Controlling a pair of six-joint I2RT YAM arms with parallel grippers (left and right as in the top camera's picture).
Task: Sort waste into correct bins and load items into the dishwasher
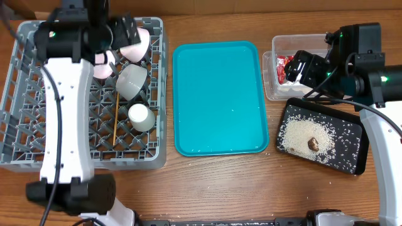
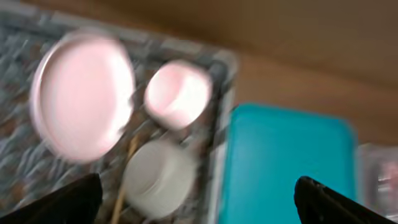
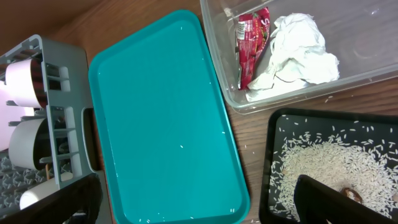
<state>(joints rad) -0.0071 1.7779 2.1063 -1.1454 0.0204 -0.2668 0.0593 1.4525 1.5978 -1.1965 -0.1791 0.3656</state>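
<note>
The grey dishwasher rack [image 1: 19,150] at the left holds a pale pink plate [image 2: 81,93], two bowls [image 2: 178,93] [image 2: 158,177], a small white cup [image 1: 141,116] and wooden chopsticks [image 1: 117,122]. My left gripper [image 2: 196,199] hovers open above the rack's right side with nothing between its fingers; its view is blurred. At the right, the clear tub [image 3: 373,37] holds the red wrapper [image 3: 252,43] and the white tissue [image 3: 298,56]. In the black tray [image 1: 352,135] lie rice [image 1: 301,135] and a brown lump [image 1: 312,144]. My right gripper [image 3: 196,196] is open and empty, by the tub.
A teal serving tray [image 1: 217,94] lies between the rack and the bins, with a few rice grains on it. Some loose grains lie on the wooden table [image 1: 220,182] near the black tray. The left arm [image 1: 63,113] stretches over the rack's left half.
</note>
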